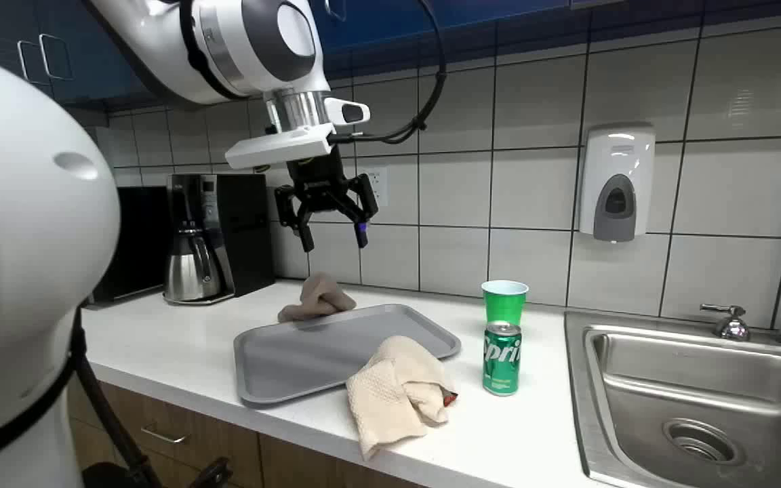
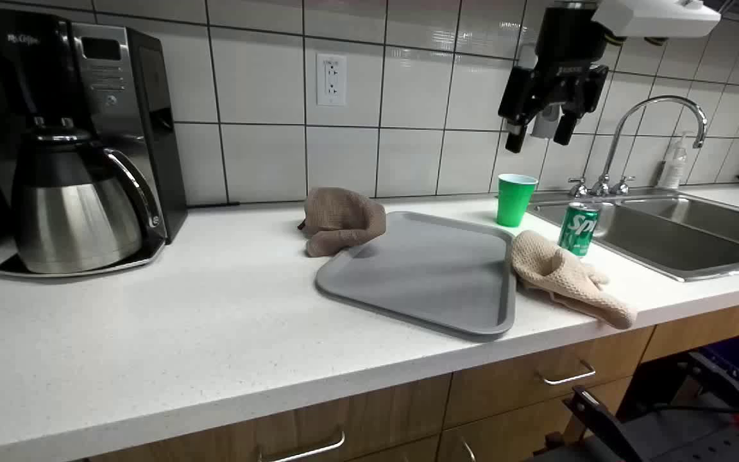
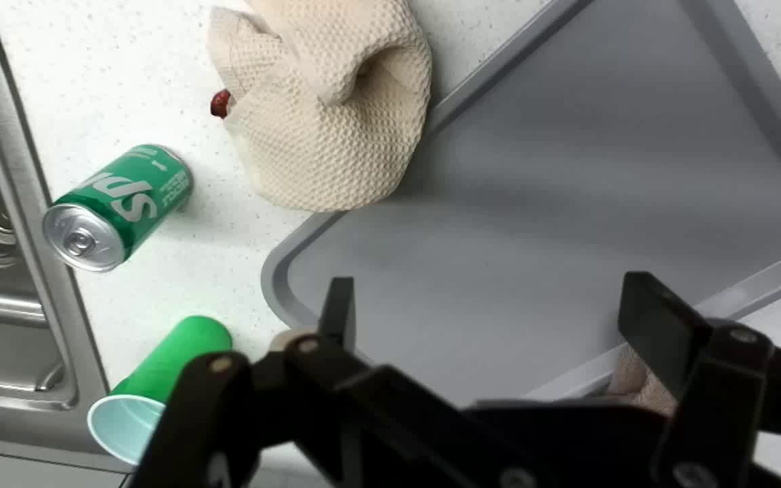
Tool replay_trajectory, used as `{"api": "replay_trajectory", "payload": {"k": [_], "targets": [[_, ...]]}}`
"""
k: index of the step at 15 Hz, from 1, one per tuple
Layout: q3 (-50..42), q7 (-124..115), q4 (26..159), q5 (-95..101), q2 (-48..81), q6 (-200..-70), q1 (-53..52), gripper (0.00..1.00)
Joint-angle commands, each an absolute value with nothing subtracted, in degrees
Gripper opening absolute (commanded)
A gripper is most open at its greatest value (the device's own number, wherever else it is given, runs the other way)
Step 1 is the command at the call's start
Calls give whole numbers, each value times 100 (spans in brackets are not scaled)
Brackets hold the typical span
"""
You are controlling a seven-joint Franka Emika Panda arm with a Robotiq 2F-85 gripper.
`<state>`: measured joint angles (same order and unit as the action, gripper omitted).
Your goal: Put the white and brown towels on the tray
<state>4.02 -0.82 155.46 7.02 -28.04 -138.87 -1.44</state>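
Tool [image 3: 490,305] spread wide, holding nothing; the white towel [image 3: 323,142], top centre of the wrist view, should handle light and limp, best pinched at its raised fold [image 3: 333,71].

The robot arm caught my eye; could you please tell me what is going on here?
The gripper hangs above the counter, open and holding nothing. The job is to put the white towel and the brown towel on the tray; neither lies fully on it yet. They sit along opposite sides of it, and the white one overlaps the edge.
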Motion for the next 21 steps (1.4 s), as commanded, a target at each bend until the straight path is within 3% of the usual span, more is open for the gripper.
{"api": "replay_trajectory", "payload": {"k": [1, 21], "targets": [[396, -81, 15538, 701, -2804, -13869, -151, 100], [630, -771, 15916, 1154, -2833, -13970, 149, 100]]}}
